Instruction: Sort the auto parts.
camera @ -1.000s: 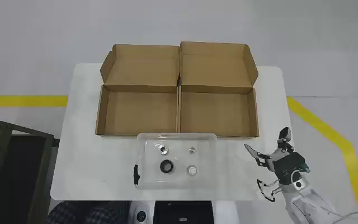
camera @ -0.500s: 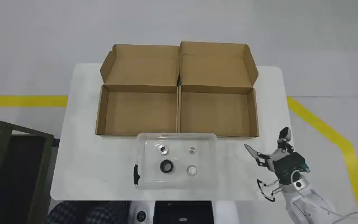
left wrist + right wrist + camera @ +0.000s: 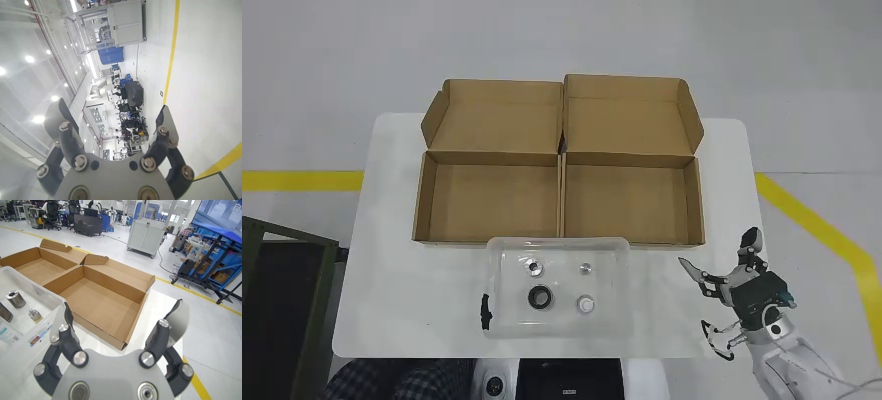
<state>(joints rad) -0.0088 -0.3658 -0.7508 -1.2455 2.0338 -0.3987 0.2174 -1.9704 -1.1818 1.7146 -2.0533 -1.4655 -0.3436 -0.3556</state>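
Grey steel hollow cylinder (image 3: 15, 299) in clear plastic bin (image 3: 37, 285), tabletop front edge: likely heavy, slick; grip across wall. Right gripper (image 3: 122, 309) spread wide, empty.

**What lies on the table (image 3: 382, 290)**

The table is white. Two open cardboard boxes stand side by side on its far half, their inner walls touching: the left box (image 3: 489, 200) and the right box (image 3: 627, 203). Both lids are folded back toward the far edge. A clear tray (image 3: 507, 255) sits just beside their near walls, centred on the seam. A small black piece (image 3: 484, 311) lies against the tray's left near corner.
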